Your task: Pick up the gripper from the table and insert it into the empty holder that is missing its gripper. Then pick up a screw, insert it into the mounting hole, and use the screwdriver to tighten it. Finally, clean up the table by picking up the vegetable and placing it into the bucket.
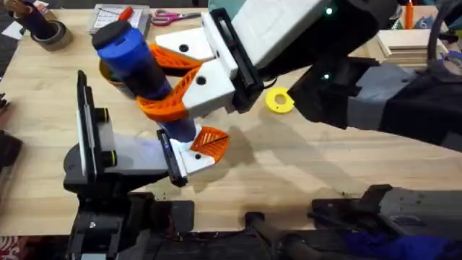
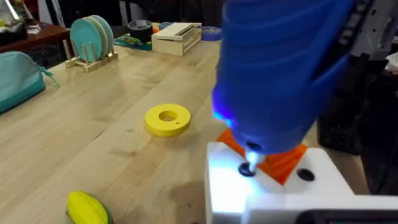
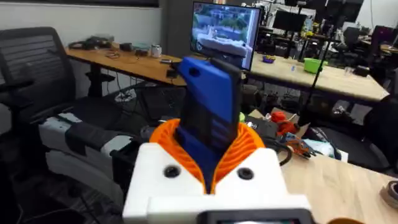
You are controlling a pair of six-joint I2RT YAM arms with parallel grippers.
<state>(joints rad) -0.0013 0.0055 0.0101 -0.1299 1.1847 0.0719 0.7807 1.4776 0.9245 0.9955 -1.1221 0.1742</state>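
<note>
My right gripper [image 1: 148, 78] reaches across the table and is shut on the blue screwdriver [image 1: 133, 54], also gripped between its orange pads [image 3: 249, 146] in the right wrist view. The screwdriver [image 2: 280, 68] points down at a dark screw [image 2: 247, 169] in the white holder [image 2: 311, 186] on my left gripper [image 1: 204, 146]. The orange ribbed gripper [image 1: 211, 141] sits in that holder [image 1: 189, 162]. The yellow vegetable [image 2: 87, 208] lies on the table near the left arm. The bucket [image 1: 107, 72] shows as an ochre rim, mostly hidden behind the screwdriver.
A yellow ring disc [image 1: 279, 100] lies mid-table. Pink scissors [image 1: 170, 16], a red-handled tool [image 1: 126, 13] and a tape roll [image 1: 47, 32] line the far edge. Wooden blocks [image 1: 404, 40] sit far right. A plate rack [image 2: 93, 37] and teal pouch [image 2: 18, 78] stand beyond.
</note>
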